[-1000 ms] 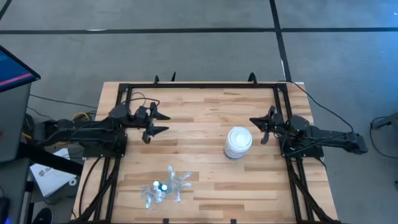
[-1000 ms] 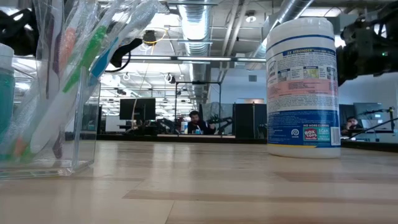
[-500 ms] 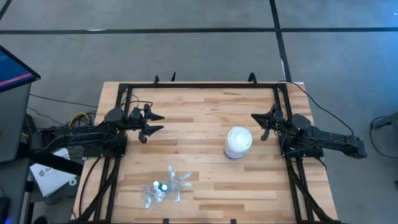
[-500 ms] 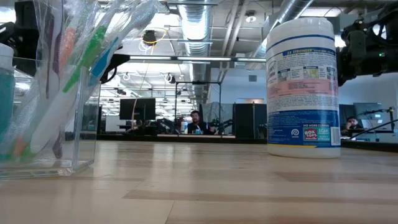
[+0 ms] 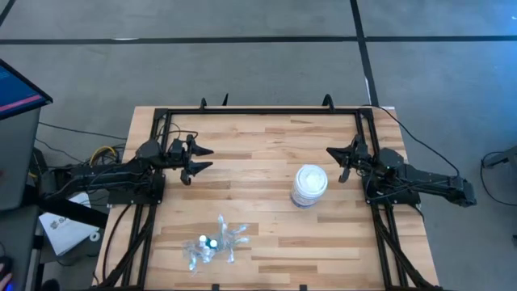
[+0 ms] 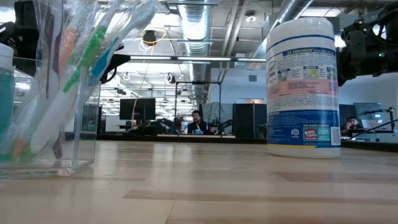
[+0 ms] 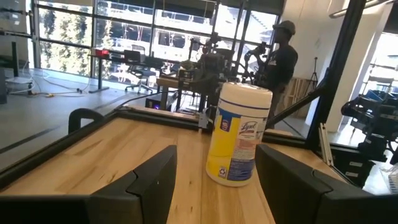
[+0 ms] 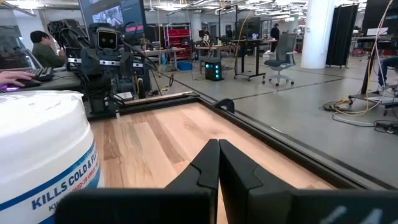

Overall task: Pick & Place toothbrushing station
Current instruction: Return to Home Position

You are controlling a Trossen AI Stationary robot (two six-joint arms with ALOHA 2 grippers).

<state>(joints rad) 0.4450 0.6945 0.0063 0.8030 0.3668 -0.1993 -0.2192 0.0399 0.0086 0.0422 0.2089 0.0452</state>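
Two claws are seen at opposite sides of the counter (image 5: 258, 153), and nothing is carried by either. The left claw (image 5: 203, 159) is released, its fingers about half open. The right claw (image 8: 217, 149) is clenched on nothing, its fingers pressed together.

The toothbrushes (image 6: 68, 81) are gathered in the clear organizer (image 5: 216, 242), where they stand tilted and reach above its rim. The blue bottles (image 5: 208, 241) are packed in with them. The organizer is found well apart from the left claw, off toward the counter's near edge, and farther again from the right claw. The sorting is judged complete, with only the move to rest positions left.

The main risk is judged to lie with the wipes canister (image 5: 310, 184), which is not part of the task. It stands upright near the right claw, between the two claws but much closer to the right one. If that arm were swung inward while being folded, the canister could be clipped. It is tall for its base, so it could be tipped and rolled across the counter toward the organizer.

A lesser risk is attached to the left claw. With its fingers half open, a wider path is swept, and a low pass toward the near edge could catch the leaning toothbrushes. The organizer looks top-heavy, so it might be upset by a light knock or a jolt to the counter. Both risks would be reduced if each arm were drawn straight back from the middle.
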